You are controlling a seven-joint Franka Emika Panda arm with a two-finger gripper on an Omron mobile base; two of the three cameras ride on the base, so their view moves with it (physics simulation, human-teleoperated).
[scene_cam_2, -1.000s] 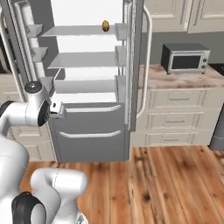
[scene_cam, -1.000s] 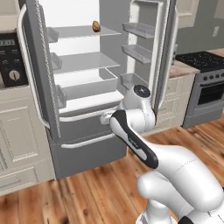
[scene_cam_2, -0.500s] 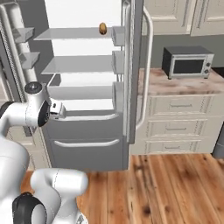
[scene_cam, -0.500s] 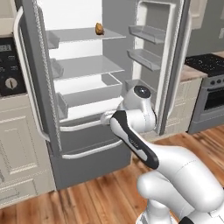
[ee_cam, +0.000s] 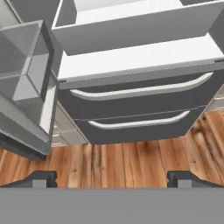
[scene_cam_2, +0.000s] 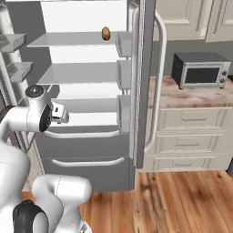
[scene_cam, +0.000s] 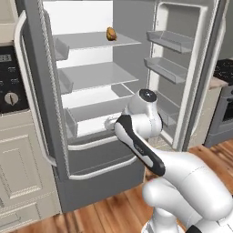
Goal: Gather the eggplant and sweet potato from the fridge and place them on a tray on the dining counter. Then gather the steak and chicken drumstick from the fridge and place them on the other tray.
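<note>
- Since the earlier frames the base has driven closer to the fridge [scene_cam: 91,118], so the whole scene looms larger in both base views; the things themselves have not shifted.
- The hand [ee_cam: 111,177] points down and forward at the 2 lower drawer fronts [ee_cam: 140,111] and the wooden floor [ee_cam: 131,159], its fingers spread as wide as they go, holding nothing.
- The chicken drumstick [scene_cam: 111,33], a small tan-brown lump, sits alone on the top shelf [scene_cam: 98,40], well above the hand.
- Judgement: the step in hand is the approach to that shelf. To do it well, raise the arm before reaching in, keep clear of the door bins [scene_cam: 170,68] on the open right door, and come at the lump level with the shelf so the fingers straddle it.
- Risk: a small rounded piece could roll or get nudged backwards.
- The room: cream cabinets, a microwave [scene_cam_2: 201,69] on a marbled counter [scene_cam_2: 191,93] right of the fridge, and an oven panel [scene_cam: 9,86] to its left.
</note>
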